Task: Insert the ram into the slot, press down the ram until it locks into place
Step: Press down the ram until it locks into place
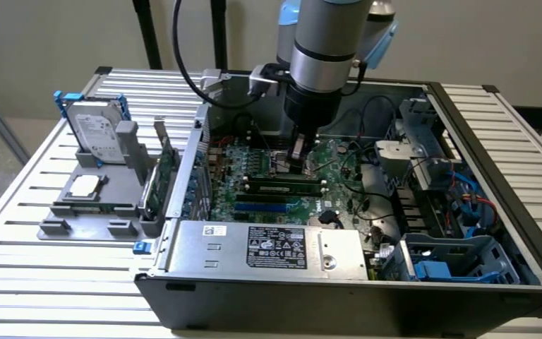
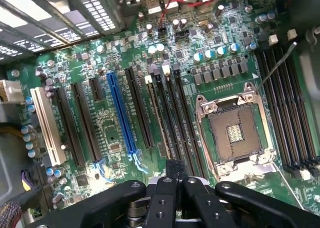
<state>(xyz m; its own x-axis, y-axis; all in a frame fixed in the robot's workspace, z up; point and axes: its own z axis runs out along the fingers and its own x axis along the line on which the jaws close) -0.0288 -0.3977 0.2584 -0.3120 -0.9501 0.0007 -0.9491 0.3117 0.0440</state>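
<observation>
One closed end effector (image 2: 172, 180), fingers together, presses on the ram (image 1: 284, 188) seated in its slot (image 2: 161, 123) beside the CPU socket (image 2: 235, 133); push straight down, evenly.

Uneven, diffuse light; soft overall focus. Glare whitens the slatted table (image 1: 497, 127) beside the dim computer case (image 1: 346, 296) interior.
</observation>
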